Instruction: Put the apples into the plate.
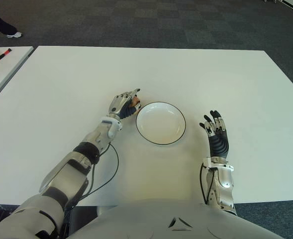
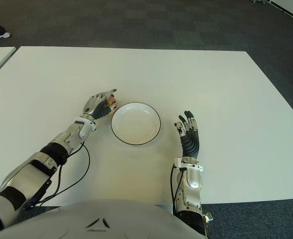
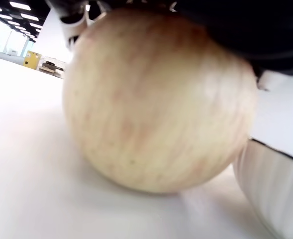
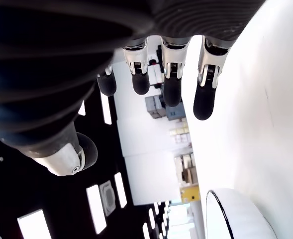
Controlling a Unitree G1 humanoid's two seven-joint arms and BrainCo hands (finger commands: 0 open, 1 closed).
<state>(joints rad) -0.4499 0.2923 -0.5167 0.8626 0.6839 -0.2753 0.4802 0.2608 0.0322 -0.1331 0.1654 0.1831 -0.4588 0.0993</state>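
A single pale yellow apple (image 3: 158,102), faintly streaked with red, sits on the white table (image 1: 76,79) just beside the rim of the white plate (image 1: 160,123), on the plate's left, far side. The left wrist view shows its underside meeting the tabletop, so it has not been lifted, and the black-edged wall of the plate stands right next to it. The left hand (image 1: 124,105) is level beside the apple, palm against its side and fingers (image 1: 134,93) reaching round the far side, so that from the head cameras only a sliver of fruit peeks out at the fingertips. I'd call that a hand in place around the apple, though how firm any grasp is I can't tell. The approach makes sense to me: coming from the side puts the thumb between apple and plate, and with the dish so close the carry should amount to a short lift and a small shift to the right over the rim. The plate itself holds nothing as yet. The right hand (image 1: 216,131) shows over the table on the other side of the plate, well apart from it, fingers (image 4: 205,94) extended and loosely spread with nothing in them. I see only this one apple, whatever the task's plural suggests.
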